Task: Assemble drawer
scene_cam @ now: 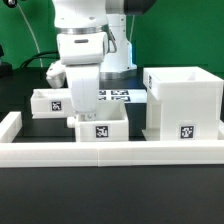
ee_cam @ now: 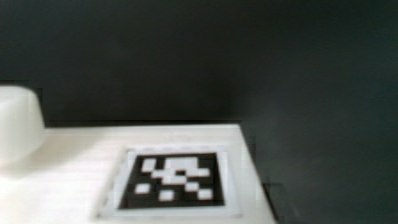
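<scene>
The tall white housing (scene_cam: 182, 100) stands at the exterior view's right, open at the top, with a tag on its front. One small white tray (scene_cam: 48, 100) sits at the left. A second tray (scene_cam: 100, 126) sits in the middle by the front wall. My gripper (scene_cam: 80, 104) hangs low at the middle tray's back left corner. Its fingertips are hidden, so I cannot tell whether it holds anything. The wrist view shows a white tagged face (ee_cam: 175, 180) close up and a blurred white rounded shape (ee_cam: 15, 120). No fingers show there.
A long low white border wall (scene_cam: 110, 153) runs along the front and up the left side (scene_cam: 10, 125). The marker board (scene_cam: 116, 96) lies flat behind the middle tray. The table is black, with a green backdrop behind the arm.
</scene>
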Available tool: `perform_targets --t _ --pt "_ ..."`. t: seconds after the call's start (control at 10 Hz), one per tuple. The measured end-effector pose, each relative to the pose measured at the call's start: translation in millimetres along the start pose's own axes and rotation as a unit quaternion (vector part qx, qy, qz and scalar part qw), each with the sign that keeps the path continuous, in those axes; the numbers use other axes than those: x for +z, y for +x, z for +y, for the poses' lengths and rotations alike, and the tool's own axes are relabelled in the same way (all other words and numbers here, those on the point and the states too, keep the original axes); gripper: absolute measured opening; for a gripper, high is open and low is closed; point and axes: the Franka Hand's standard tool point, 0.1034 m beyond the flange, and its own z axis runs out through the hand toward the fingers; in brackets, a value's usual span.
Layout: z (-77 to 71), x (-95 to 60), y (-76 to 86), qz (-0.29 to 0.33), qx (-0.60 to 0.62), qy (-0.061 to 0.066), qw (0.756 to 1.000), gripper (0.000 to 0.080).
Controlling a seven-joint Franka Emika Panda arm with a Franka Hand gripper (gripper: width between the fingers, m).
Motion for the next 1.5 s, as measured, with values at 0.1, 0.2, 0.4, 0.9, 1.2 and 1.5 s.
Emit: perform_targets --t 0.1,0.2,0.4,0.9,1.2,1.5 --pt "3.1 0.4 3.7 0.001 -0.003 -0.005 1.0 0.0042" --pt "2.1 0.9 1.8 0.001 -0.001 -0.003 1.0 0.0042" --pt "3.3 0.8 0.8 0.0 0.0 -0.01 1.0 0.0042" --pt "4.2 3.5 13.1 -0.002 0.012 -0.018 1.0 0.0042" --pt "4.1 6.0 13.9 -0.002 0.015 -0.03 0.999 0.0042" --pt "4.3 7.5 16.6 -0.002 0.016 -0.035 0.999 0.0042"
